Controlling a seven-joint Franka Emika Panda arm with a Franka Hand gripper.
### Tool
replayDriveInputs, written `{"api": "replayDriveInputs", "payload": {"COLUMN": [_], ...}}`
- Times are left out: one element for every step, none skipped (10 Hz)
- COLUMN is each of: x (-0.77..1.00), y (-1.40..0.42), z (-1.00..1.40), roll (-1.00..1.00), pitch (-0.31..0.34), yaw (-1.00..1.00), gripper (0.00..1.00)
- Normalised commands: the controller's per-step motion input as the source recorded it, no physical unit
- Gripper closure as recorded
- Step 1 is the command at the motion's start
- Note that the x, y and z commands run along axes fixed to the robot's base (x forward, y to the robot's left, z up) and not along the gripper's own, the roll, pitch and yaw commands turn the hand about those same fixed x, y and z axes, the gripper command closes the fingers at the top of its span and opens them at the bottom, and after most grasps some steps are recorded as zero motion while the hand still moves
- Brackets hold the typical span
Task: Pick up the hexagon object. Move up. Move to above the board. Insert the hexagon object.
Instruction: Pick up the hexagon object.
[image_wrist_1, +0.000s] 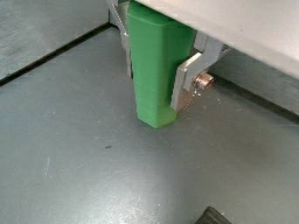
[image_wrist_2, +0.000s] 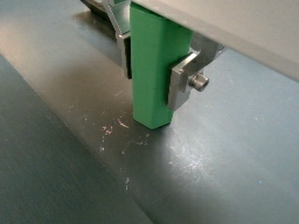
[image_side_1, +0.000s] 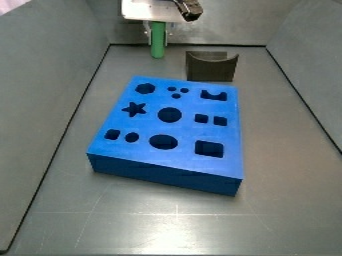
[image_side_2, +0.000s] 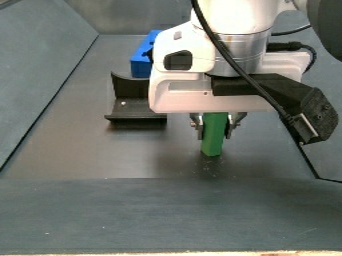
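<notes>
Green peg (image_wrist_1: 156, 74) stands clamped upright in the gripper (image_side_2: 214, 122) near the tray's far edge, beyond the blue board (image_side_1: 174, 125). Pick-up step; next, lift straight up.

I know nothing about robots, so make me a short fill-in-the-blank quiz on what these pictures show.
1. The gripper is shut on a peg whose colour is ____.
2. The peg stands ____, not lying flat.
3. The board with cut-out holes is coloured ____.
4. The peg is not yet over the board; it is beyond the board's far edge, over the grey ____.

Missing words: green; upright; blue; floor
</notes>
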Motion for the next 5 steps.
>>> {"api": "replayDriveInputs", "payload": {"x": [0.0,0.0,0.0,0.0,0.0], "y": [0.0,0.0,0.0,0.0,0.0], "z": [0.0,0.0,0.0,0.0,0.0], "roll": [0.0,0.0,0.0,0.0,0.0], "pitch": [0.0,0.0,0.0,0.0,0.0], "yaw": [0.0,0.0,0.0,0.0,0.0], "gripper": [1.0,1.0,1.0,1.0,1.0]}}
